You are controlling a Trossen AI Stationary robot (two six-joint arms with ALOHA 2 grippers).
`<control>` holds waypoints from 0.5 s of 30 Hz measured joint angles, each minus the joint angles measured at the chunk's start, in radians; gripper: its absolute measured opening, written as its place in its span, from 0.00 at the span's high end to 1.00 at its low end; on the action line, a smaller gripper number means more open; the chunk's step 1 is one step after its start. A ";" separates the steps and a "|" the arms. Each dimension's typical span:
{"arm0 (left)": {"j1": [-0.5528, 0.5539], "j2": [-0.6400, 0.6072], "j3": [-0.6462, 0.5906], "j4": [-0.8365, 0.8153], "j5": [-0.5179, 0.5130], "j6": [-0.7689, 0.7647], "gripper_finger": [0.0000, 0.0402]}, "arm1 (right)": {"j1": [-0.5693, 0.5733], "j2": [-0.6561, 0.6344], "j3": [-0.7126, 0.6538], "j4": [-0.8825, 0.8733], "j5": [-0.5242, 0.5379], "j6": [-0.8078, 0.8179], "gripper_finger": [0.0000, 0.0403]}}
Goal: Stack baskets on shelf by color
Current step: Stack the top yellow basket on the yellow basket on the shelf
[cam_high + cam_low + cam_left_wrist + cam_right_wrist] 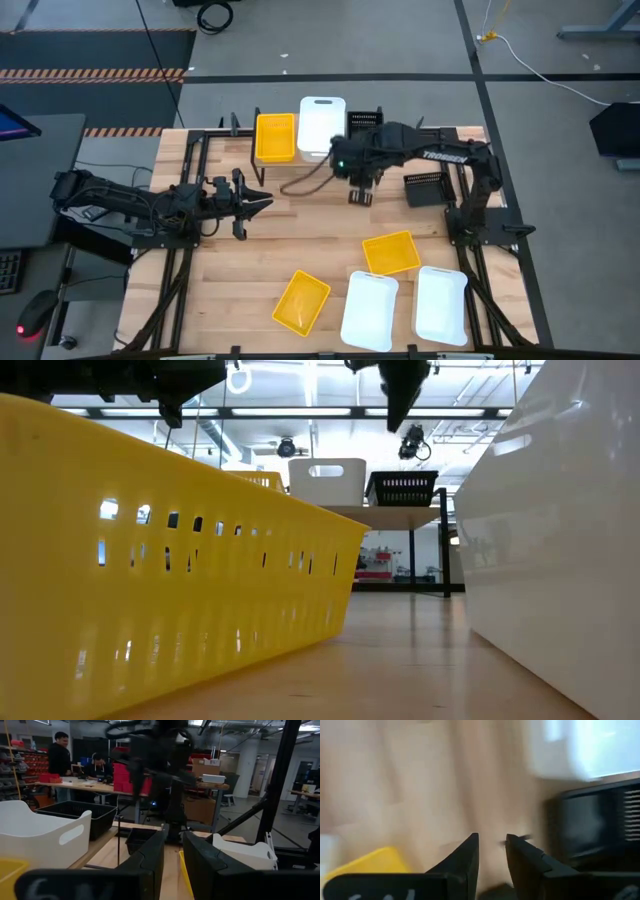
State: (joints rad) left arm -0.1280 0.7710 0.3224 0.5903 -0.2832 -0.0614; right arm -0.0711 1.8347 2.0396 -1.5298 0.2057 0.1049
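In the high view the shelf (300, 160) stands at the table's far edge and carries a yellow basket (275, 137), a white basket (321, 125) and a black basket (366, 121) side by side. A second black basket (425, 188) rests on the table to its right. Two yellow baskets (390, 252) (302, 302) and two white baskets (370, 310) (441, 305) lie near the front edge. My right gripper (360, 192) (492, 845) hangs above bare table in front of the shelf, pointing down, shut but for a slit and empty. My left gripper (258, 203) (172, 850) waits at mid-left, slightly open and empty.
In the low view a yellow basket (180, 560) and a white basket (560, 540) fill the foreground, with the shelf (400, 515) beyond them. Bare tabletop lies between the two grippers. One person stands and another sits at benches (75, 760) in the room behind the table.
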 joint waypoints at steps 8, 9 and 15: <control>0.000 0.000 0.000 0.000 0.000 -0.006 0.81 | 0.162 0.001 -0.057 -0.024 -0.103 0.254 0.75; 0.000 0.000 0.000 0.000 0.000 -0.006 0.81 | 0.180 0.001 -0.070 -0.024 -0.102 0.272 0.75; 0.000 0.000 0.000 0.000 0.000 -0.007 0.81 | 0.278 0.001 -0.214 -0.009 -0.072 0.356 0.75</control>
State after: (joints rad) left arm -0.1279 0.7709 0.3223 0.5898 -0.2832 -0.0682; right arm 0.2068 1.8355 1.8251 -1.5388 0.1335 0.4609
